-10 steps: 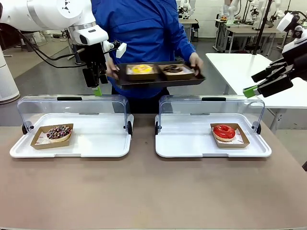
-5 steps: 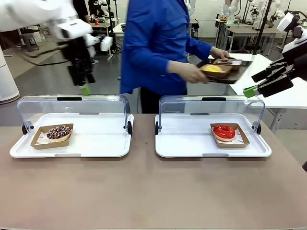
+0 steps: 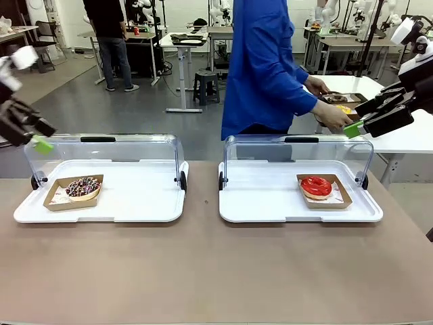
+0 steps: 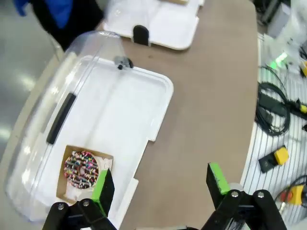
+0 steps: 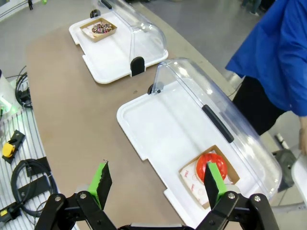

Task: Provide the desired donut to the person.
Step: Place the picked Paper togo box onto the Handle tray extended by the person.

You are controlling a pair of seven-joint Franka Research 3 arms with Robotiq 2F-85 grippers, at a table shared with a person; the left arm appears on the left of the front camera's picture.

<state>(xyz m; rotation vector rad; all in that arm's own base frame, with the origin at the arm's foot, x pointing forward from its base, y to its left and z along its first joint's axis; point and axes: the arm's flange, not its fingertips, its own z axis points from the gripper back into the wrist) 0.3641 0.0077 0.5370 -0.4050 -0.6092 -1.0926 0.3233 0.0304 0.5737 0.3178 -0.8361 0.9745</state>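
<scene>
The person [image 3: 267,68] in a bright blue shirt stands at the far right of the table, turned away, holding a dark tray [image 3: 338,103] with two donuts over a white side table. A sprinkled chocolate donut [image 3: 83,187] [image 4: 81,168] [image 5: 100,28] lies in a cardboard tray in the left display case. A red glazed donut [image 3: 316,186] [image 5: 211,166] lies in the right case. My left gripper [image 3: 34,139] [image 4: 160,183] hovers open high at the left edge, above the left case. My right gripper [image 3: 358,125] [image 5: 156,184] hangs open high at the right.
Two white display cases [image 3: 101,203] [image 3: 298,203] with raised clear lids sit side by side on the brown table [image 3: 203,271]. A white side table [image 3: 338,91] stands at the far right. Another figure in black and jeans [image 3: 108,40] is far back.
The person turned and carried the donut tray from the middle to the right side table. My left gripper swung from the middle out to the far left edge. The right arm stayed still.
</scene>
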